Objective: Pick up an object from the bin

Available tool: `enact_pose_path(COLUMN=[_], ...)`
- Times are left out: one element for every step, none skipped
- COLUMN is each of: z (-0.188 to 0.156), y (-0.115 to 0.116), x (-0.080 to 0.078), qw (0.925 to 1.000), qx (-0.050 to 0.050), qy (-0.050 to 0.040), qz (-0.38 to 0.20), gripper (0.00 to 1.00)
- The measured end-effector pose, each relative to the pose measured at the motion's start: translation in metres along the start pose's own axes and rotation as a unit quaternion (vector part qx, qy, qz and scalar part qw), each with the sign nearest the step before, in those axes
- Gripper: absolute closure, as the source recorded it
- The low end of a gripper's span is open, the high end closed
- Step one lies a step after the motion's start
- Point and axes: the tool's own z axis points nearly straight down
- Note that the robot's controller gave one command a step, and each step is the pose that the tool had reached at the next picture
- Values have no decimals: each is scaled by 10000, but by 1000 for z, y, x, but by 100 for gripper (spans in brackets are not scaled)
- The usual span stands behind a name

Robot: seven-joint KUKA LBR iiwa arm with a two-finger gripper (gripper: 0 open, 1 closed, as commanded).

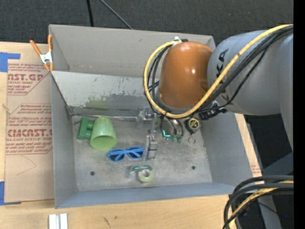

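Arm [257,70] extended from right, wrist [186,75] (orange cover) pointed down

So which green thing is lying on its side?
The light green cup, tipped over with its mouth sideways. The darker block beside it is boxy; the small ring lies flat.

Cup, light green [103,133]: on its side, at 9 o'clock on the bin [95,85] floor.
Block, darker green [85,128]: touching the cup at its 9 o'clock.
Ring, small, pale green [144,174]: at 6 o'clock, near the wall.
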Motion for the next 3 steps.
enact_pose_path(z=[126, 91, 56], y=[37, 24, 23], x=[-11, -8, -4], qw=[9990, 9962, 9951], qx=[-2, -7, -12], qy=[-9, -45, -51], qz=[444, 869, 991], gripper=[0, 0, 0])
